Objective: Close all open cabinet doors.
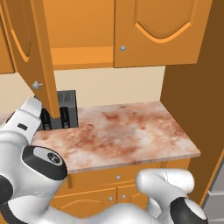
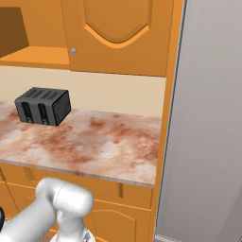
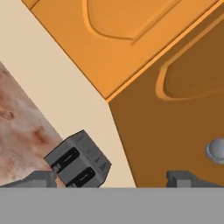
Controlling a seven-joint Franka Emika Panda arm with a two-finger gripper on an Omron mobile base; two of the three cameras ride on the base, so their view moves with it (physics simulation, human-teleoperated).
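One cabinet door [image 1: 33,48] stands open, swung out toward me at the upper left, its round silver knob [image 1: 37,85] near the bottom corner. In the hand view this open door [image 3: 175,127] is the darker panel on the right, with the knob [image 3: 216,149] close to the right finger. My gripper [image 3: 113,178] is open, with nothing between its fingertips. My white hand [image 1: 27,114] sits just below and left of the open door's lower edge. The neighbouring cabinet door [image 1: 162,30] [image 2: 118,33] is shut, its knob [image 2: 73,50] at the lower left corner.
A black two-slot toaster [image 2: 42,106] [image 1: 66,109] [image 3: 78,164] stands at the back of the marbled reddish counter [image 1: 131,135], behind the open door. The open cabinet's shelf [image 1: 81,54] shows above it. A tall wooden side panel [image 1: 192,87] and a grey appliance front [image 2: 208,118] bound the counter's right end.
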